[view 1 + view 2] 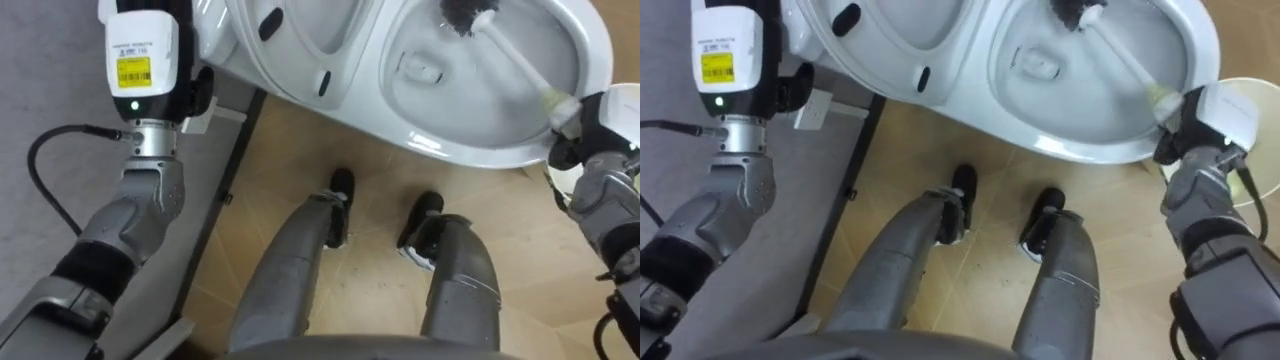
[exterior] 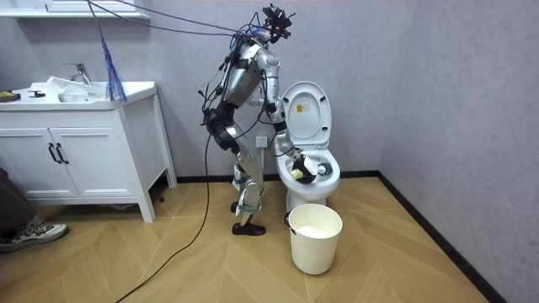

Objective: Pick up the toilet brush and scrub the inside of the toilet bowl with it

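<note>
A small bathroom with grey walls and a wooden floor.

The plain grey walls (image 2: 438, 76) meet in a corner, and a thin dark strip (image 2: 362, 174) runs along the bottom of them. The light brown wooden floor (image 2: 168, 269) has boards laid in a zigzag. At the room view's left stands a white cupboard with two doors and black handles (image 2: 76, 160), with a shiny metal tap (image 2: 77, 71) on top. A white shelf (image 2: 50, 15) hangs above it. A round white plastic bucket (image 2: 316, 240) stands on the floor. The light is soft and even.
</note>
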### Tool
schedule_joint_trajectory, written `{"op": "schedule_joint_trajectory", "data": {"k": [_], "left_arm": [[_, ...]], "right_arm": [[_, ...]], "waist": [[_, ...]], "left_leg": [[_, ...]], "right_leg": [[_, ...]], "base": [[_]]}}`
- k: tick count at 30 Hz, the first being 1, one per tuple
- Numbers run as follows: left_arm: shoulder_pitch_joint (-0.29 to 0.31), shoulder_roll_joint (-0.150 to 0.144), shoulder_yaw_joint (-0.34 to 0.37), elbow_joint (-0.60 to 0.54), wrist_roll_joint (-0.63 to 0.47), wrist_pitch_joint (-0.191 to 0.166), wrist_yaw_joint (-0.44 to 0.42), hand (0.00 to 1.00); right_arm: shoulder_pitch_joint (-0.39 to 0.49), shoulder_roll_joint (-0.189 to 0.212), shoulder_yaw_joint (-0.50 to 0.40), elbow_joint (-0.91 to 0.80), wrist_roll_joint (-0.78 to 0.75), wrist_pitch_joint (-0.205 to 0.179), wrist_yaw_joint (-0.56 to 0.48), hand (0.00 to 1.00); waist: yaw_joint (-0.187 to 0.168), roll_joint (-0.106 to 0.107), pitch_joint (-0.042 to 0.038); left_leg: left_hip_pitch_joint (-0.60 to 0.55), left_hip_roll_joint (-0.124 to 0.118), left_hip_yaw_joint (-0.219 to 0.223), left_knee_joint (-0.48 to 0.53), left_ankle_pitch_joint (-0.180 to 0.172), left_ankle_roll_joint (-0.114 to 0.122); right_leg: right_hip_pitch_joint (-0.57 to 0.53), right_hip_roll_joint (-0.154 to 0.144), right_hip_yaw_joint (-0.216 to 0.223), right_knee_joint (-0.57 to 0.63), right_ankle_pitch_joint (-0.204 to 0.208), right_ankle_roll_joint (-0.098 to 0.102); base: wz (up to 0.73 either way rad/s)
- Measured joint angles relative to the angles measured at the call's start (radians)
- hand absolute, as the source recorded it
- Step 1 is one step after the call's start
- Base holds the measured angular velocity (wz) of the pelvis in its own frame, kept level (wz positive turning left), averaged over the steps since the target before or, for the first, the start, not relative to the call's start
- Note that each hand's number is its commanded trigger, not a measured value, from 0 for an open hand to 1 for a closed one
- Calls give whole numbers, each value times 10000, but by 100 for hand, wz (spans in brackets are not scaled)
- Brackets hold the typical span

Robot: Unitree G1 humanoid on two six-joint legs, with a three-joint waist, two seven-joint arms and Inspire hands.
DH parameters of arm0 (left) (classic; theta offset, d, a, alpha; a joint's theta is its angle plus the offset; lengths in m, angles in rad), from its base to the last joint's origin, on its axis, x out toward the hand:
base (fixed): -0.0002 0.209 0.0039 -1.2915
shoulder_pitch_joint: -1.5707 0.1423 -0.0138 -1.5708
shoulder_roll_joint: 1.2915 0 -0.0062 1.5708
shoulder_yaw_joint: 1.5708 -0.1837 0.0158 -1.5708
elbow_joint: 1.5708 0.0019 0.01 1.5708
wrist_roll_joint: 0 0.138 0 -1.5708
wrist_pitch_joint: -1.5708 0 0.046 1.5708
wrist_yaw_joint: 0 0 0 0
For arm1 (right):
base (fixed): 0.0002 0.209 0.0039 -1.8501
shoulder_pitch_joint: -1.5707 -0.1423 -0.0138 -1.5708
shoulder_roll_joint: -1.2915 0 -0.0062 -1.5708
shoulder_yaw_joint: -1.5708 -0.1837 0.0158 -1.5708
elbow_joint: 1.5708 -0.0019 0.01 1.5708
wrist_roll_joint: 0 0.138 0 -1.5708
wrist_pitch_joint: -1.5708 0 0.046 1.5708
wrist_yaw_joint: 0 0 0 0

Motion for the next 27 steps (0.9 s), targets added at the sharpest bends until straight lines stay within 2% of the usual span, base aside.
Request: {"op": "schedule_joint_trajectory", "data": {"k": [2,3,5,9,13,16,18,20,21,22,23,27], "left_arm": [[104,-25,-9,2,15,118,18,0],[124,-34,-15,1,9,146,28,0],[164,-45,-5,13,84,213,79,0],[167,-52,-11,72,104,287,-28,0],[46,-277,-14,218,35,473,-254,0],[2,-289,-49,244,-121,457,-436,0],[-67,-368,-140,290,-62,445,-467,0],[-141,-381,-223,327,-86,365,-480,0],[-158,-380,-226,329,-95,333,-489,0],[-197,-378,-297,355,-159,261,-489,0],[-249,-381,-413,367,-283,237,-389,0],[-277,-379,-485,382,-302,153,-354,0]], "right_arm": [[244,11,-29,3,276,-9,377,100],[346,20,-86,20,282,28,516,100],[771,146,-510,127,254,285,823,100],[1114,254,-509,337,-91,261,928,100],[818,308,-386,337,-1896,605,1085,100],[503,296,-29,241,-3425,819,1104,100],[505,141,232,-4,-4560,976,1070,100],[368,28,541,-149,-5945,1049,925,100],[339,8,585,-222,-6141,1204,894,100],[344,-176,699,-322,-6366,1343,832,100],[344,-420,830,-475,-6491,1385,785,100],[316,-828,1030,-807,-7291,1656,592,100]], "waist": [[-154,-13,-71],[-203,-13,-79],[-274,40,-121],[-341,67,-141],[-286,83,-146],[-101,111,-141],[74,146,-135],[228,288,-137],[269,290,-138],[313,303,-144],[411,323,-132],[592,337,-123]], "left_leg": [[86,-119,-4,-28,18,28],[119,-149,-2,-47,28,43],[157,-156,8,-30,38,60],[195,-103,93,20,47,101],[256,-10,192,11,11,155],[264,19,261,28,15,154],[260,22,300,24,15,153],[217,24,290,25,13,151],[208,25,291,21,12,151],[140,39,290,23,10,149],[78,67,299,13,11,147],[83,116,344,8,-10,117]], "right_leg": [[64,-97,-28,56,-17,30],[83,-135,-30,81,-26,44],[171,-151,-49,36,-31,62],[201,-99,41,7,19,116],[181,-109,137,95,70,96],[172,-106,117,129,77,77],[150,-103,123,122,94,47],[112,-104,107,115,98,39],[100,-104,107,114,102,33],[25,-92,111,112,103,32],[-38,-82,120,105,109,24],[-69,-13,207,111,99,11]], "base": [[6],[9],[2],[-6],[-10],[-2],[-5],[0],[0],[0],[0],[-5]]}}
